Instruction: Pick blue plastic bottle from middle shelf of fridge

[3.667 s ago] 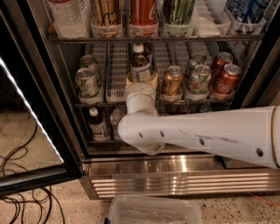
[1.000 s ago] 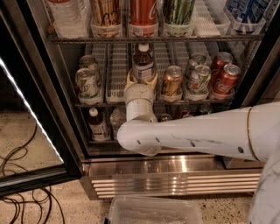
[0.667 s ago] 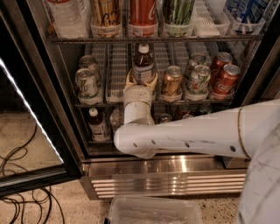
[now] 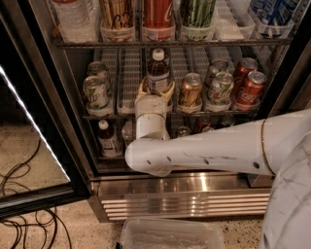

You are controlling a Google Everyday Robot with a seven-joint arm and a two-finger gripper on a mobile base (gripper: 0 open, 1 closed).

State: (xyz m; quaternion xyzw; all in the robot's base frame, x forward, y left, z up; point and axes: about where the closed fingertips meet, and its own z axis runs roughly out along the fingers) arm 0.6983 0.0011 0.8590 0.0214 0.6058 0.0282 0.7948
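Observation:
The blue plastic bottle point(image 4: 158, 73), with dark drink, a white cap and a pale label, stands upright in a centre lane of the middle shelf point(image 4: 127, 73) of the fridge point(image 4: 194, 185). My gripper point(image 4: 155, 93) reaches in from below and in front. Its cream fingers point(image 4: 142, 90) sit on either side of the bottle's lower part and look closed on it. The white arm point(image 4: 204, 153) crosses the lower shelf and hides part of it. The bottle's base is hidden behind the gripper.
Green cans point(image 4: 95, 92) stand left of the bottle; a gold can point(image 4: 190, 90), a green can point(image 4: 221, 87) and red cans point(image 4: 250, 87) stand right. Tall cans point(image 4: 158, 14) fill the rack above. A small pale-labelled bottle point(image 4: 107, 138) is below. The glass door point(image 4: 29, 146) is open at left. A clear bin point(image 4: 170, 236) and cables point(image 4: 24, 214) lie on the floor.
The arm has shifted a little to the left and closer to the camera. The gripper and bottle stay in nearly the same place on the shelf.

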